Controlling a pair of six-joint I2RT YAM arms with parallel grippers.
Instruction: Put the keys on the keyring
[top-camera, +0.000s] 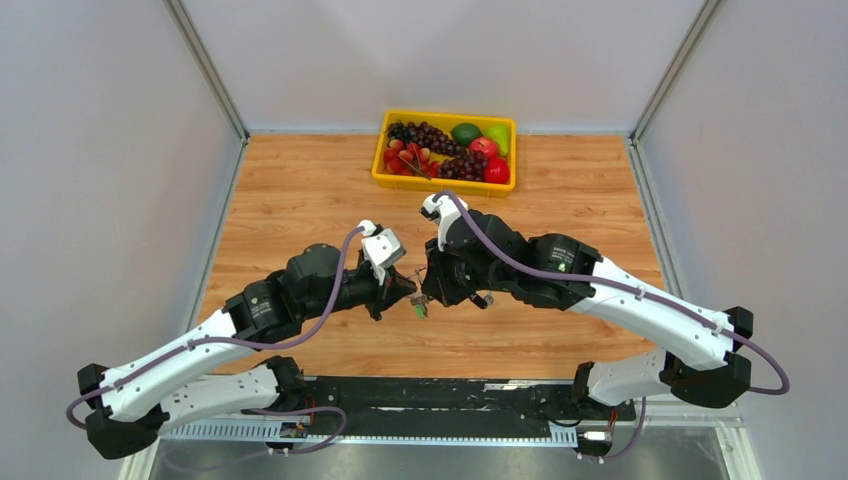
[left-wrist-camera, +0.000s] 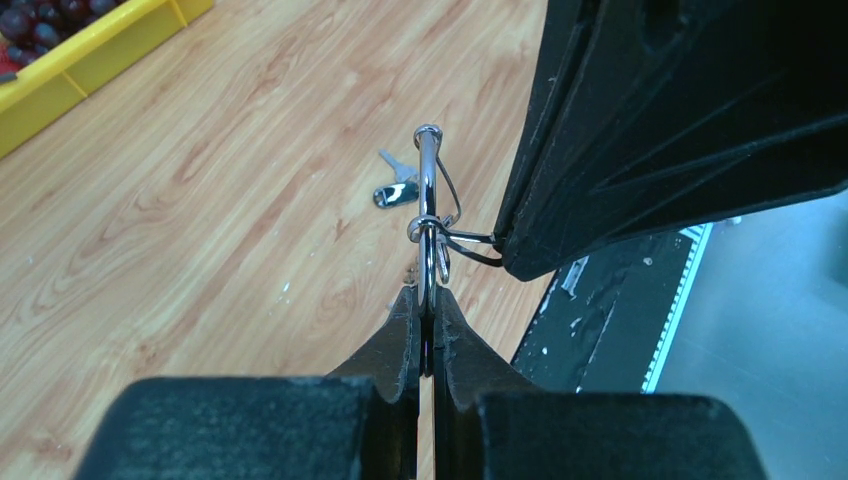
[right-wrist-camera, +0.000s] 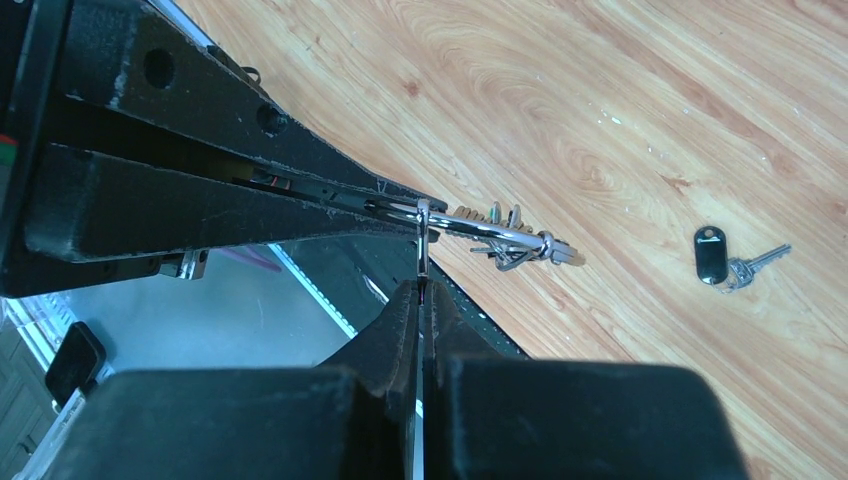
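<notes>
Left wrist view: the keyring (left-wrist-camera: 428, 190) is clamped in the left end effector (left-wrist-camera: 425, 312), its wire loop (left-wrist-camera: 468, 243) in the right end effector (right-wrist-camera: 421, 298); a key (left-wrist-camera: 395, 189) lies on the counter (left-wrist-camera: 200, 220); the ring could be twisted free by uneven pulling

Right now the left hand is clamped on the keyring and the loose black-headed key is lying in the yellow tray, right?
No. The left hand is clamped on the keyring, but the loose black-headed key lies on the wooden table, not in the yellow tray. The right wrist view shows it, out on bare wood.
</notes>
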